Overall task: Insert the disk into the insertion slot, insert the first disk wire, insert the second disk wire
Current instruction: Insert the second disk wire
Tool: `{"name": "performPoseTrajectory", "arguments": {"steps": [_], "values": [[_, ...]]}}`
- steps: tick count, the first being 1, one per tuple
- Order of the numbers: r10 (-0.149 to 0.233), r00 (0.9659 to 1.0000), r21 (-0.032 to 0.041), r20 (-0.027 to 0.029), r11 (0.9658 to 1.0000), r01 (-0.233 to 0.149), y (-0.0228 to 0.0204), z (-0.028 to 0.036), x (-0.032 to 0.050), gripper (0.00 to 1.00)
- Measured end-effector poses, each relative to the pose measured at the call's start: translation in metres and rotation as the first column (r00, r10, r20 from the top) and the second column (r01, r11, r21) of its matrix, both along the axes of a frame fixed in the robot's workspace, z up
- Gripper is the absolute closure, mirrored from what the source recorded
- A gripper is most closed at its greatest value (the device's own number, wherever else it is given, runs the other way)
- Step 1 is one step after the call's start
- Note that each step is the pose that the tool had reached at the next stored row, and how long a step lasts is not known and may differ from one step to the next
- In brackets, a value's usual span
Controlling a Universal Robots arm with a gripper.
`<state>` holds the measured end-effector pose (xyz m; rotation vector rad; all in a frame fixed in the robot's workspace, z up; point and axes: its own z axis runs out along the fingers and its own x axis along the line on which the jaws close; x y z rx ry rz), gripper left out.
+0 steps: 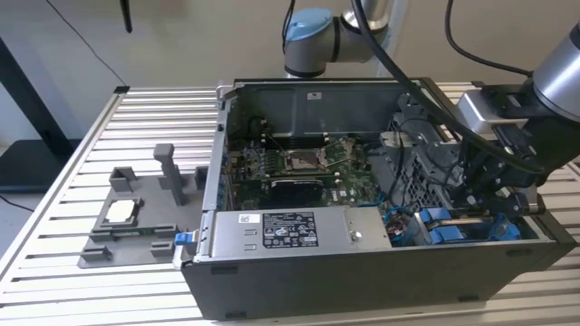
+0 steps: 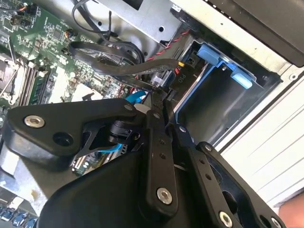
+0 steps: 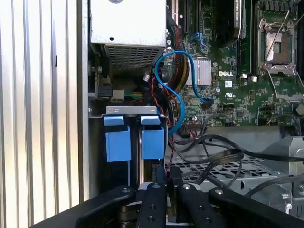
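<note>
Open computer case (image 1: 363,272) on a slatted aluminium table (image 1: 91,285) before a pale wall. Insertion slot (image 1: 466,227), with 2 blue clips, occupies the case corner beside the power supply (image 1: 290,231). Gripper (image 2: 159,102) hangs over the slot, fingers closed on a black connector (image 2: 160,80).

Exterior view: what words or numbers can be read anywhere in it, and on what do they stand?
White label on the grey power-supply box: print too small to read.
Small sticker on the case wall: too small to read.
No other text is legible.
</note>
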<state>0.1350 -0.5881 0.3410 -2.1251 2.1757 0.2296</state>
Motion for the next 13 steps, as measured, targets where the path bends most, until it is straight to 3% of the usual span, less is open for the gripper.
{"name": "performPoseTrajectory", "arguments": {"steps": [5, 11, 13], "values": [[0.0, 1.0, 0.0, -0.0023, 1.0, 0.0, -0.0001, 0.0, 0.0007, 0.84], [0.001, 0.9999, 0.0, -0.0141, 1.0, -0.001, -0.0007, 0.0, 0.0035, 0.84], [0.001, 0.9997, -0.0001, -0.0232, 1.0, -0.001, -0.0012, 0.0, 0.0043, 0.84]]}}
